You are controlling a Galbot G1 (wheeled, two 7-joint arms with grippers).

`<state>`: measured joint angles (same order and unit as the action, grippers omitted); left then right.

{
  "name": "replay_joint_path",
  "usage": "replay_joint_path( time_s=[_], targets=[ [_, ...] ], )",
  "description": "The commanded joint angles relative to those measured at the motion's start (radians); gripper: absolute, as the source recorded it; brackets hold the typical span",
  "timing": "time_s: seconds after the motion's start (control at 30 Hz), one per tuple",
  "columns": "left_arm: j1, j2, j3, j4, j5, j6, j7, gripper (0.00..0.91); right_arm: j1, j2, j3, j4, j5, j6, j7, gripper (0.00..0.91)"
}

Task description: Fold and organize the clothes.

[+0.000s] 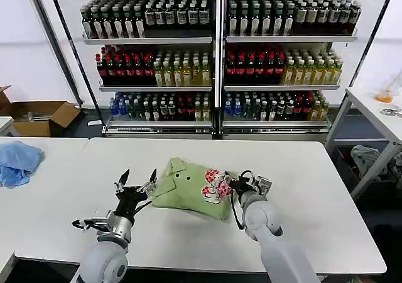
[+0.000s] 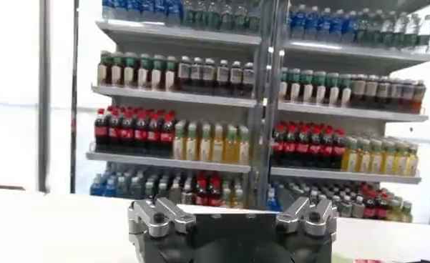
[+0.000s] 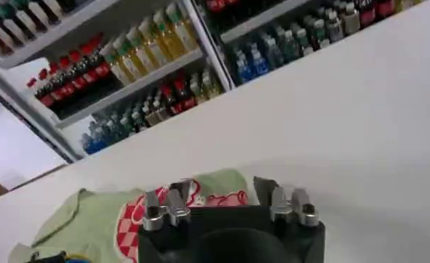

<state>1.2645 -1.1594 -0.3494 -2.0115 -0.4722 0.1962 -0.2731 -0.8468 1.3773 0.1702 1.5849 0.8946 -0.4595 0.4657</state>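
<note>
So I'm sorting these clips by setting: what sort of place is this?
Probably a lab or test space mocked up like a shop: stocked drink shelves behind a plain white table, an open cardboard box on the floor, and a green polo shirt being folded.

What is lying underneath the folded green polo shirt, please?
The polo shirt lies directly on the white table, its collar and red-and-white graphic on top. Its folded-under layers are covered, so anything beneath them cannot be seen.

Both arms are rounded pale grey shells; each hand, left hand (image 1: 135, 180) and right hand (image 1: 250, 181), has black fingers, silver knuckles and black cables.
</note>
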Motion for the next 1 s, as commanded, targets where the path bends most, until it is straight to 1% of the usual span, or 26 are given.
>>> replay_joint_path(
  time_s=[0.03, 0.17, 0.23, 0.33, 0.43, 0.5, 0.57, 0.63, 0.77, 0.83, 0.87, 0.9, 0.93, 0.97, 1.0],
  targets=[
    [0.043, 0.011, -0.039, -0.02, 0.0, -0.007, 0.002, 0.907, 0.083, 0.021, -0.024, -0.118, 0.041, 0.003, 0.015, 0.0],
    [0.049, 0.009, -0.043, -0.02, -0.001, -0.008, 0.003, 0.907, 0.1, 0.017, -0.03, -0.147, 0.007, 0.001, -0.002, 0.0],
    [0.052, 0.007, -0.046, -0.019, -0.003, -0.008, 0.003, 0.907, 0.109, 0.006, -0.041, -0.162, -0.03, -0.005, -0.018, 0.0],
    [0.057, 0.008, -0.046, -0.021, -0.003, -0.01, 0.004, 0.907, 0.131, -0.023, -0.054, -0.191, -0.153, 0.018, -0.094, 0.0],
    [0.061, 0.007, -0.044, -0.022, -0.002, -0.011, 0.005, 0.907, 0.171, -0.06, -0.064, -0.222, -0.211, 0.029, -0.164, 0.0],
    [0.062, 0.006, -0.044, -0.022, -0.002, -0.012, 0.005, 0.907, 0.206, -0.084, -0.071, -0.246, -0.237, 0.034, -0.201, 0.0],
    [0.064, 0.007, -0.044, -0.022, -0.003, -0.013, 0.005, 0.907, 0.237, -0.099, -0.079, -0.274, -0.264, 0.044, -0.226, 0.0],
    [0.067, 0.008, -0.043, -0.023, -0.002, -0.014, 0.006, 0.907, 0.283, -0.116, -0.09, -0.328, -0.315, 0.068, -0.264, 0.0],
    [0.071, 0.01, -0.036, -0.026, 0.002, -0.013, 0.008, 0.907, 0.365, -0.129, -0.108, -0.43, -0.422, 0.132, -0.348, 0.0],
    [0.071, 0.01, -0.031, -0.026, 0.007, -0.013, 0.008, 0.907, 0.406, -0.128, -0.119, -0.488, -0.49, 0.148, -0.422, 0.0],
    [0.071, 0.009, -0.028, -0.026, 0.011, -0.012, 0.009, 0.907, 0.414, -0.128, -0.126, -0.497, -0.531, 0.147, -0.434, 0.0],
    [0.072, 0.009, -0.025, -0.024, 0.014, -0.012, 0.009, 0.907, 0.413, -0.128, -0.127, -0.492, -0.559, 0.14, -0.442, 0.03],
    [0.072, 0.009, -0.024, -0.023, 0.021, -0.012, 0.01, 0.907, 0.402, -0.129, -0.126, -0.475, -0.576, 0.139, -0.451, 0.514],
    [0.072, 0.009, -0.021, -0.022, 0.027, -0.012, 0.011, 0.907, 0.387, -0.131, -0.122, -0.447, -0.58, 0.147, -0.451, 0.907],
    [0.071, 0.009, -0.02, -0.019, 0.037, -0.012, 0.013, 0.907, 0.353, -0.133, -0.106, -0.399, -0.587, 0.16, -0.433, 0.907]
  ],
)
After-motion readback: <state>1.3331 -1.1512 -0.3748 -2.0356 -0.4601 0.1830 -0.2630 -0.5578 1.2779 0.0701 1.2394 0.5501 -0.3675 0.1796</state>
